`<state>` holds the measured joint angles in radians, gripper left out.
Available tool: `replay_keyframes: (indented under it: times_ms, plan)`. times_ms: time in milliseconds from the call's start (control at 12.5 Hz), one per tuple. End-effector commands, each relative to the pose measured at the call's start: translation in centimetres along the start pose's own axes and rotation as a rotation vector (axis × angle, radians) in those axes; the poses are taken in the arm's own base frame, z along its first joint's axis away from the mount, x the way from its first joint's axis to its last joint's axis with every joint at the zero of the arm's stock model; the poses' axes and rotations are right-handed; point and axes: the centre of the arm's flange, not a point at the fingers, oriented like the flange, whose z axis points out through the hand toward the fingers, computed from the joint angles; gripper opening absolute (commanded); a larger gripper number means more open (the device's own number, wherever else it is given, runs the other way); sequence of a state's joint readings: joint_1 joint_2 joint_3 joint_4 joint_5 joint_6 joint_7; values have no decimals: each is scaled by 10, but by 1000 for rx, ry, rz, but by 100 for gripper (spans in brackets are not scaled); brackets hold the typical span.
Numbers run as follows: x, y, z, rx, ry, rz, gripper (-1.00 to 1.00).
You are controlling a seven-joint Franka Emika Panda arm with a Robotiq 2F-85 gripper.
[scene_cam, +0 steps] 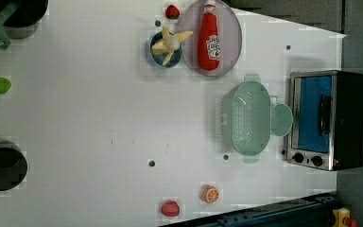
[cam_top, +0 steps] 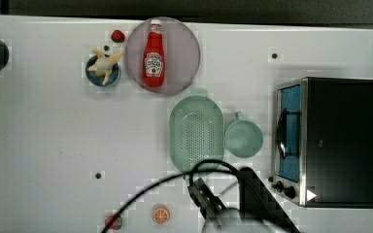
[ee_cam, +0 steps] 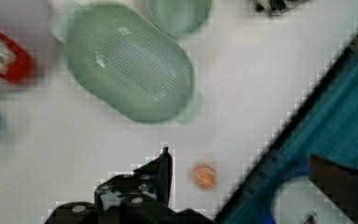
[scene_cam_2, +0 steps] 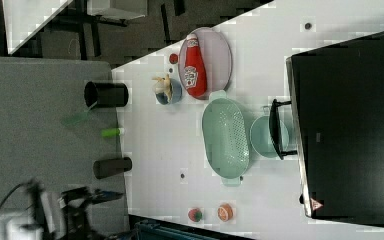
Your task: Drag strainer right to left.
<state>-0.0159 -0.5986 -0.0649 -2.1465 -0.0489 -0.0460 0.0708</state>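
The strainer (cam_top: 196,132) is a pale mint-green oblong colander with small holes, lying on the white table (cam_top: 53,126) between the plate and the arm. It also appears in the left view (scene_cam: 248,118), the right view (scene_cam_2: 225,137) and the wrist view (ee_cam: 128,63). A round mint-green cup (cam_top: 243,138) sits against its side toward the oven. My gripper (cam_top: 205,193) hovers just past the strainer's end at the top view's bottom, apart from it. One dark finger (ee_cam: 164,163) shows in the wrist view, with nothing held. The jaws stand open.
A toaster oven (cam_top: 330,141) stands at the top view's right, close to the cup. A plate (cam_top: 182,39) carrying a ketchup bottle (cam_top: 154,53) lies beyond the strainer, beside a bowl with a banana (cam_top: 104,68). An orange slice (cam_top: 161,214) and a strawberry (cam_top: 113,222) lie near the arm.
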Motion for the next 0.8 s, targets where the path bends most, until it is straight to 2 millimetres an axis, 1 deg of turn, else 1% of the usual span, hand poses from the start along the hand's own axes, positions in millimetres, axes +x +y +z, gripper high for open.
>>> replay_keyframes:
  times_ms: [80, 240, 400, 640, 800]
  plan:
    - [7, -24, 51, -51, -25, 57, 100]
    - [13, -36, 101, -87, -46, 112, 100]
    - [16, -49, 155, -111, -49, 225, 100]
    - [17, -71, 234, -100, -22, 342, 100]
    - [21, -91, 274, -65, 1, 406, 100]
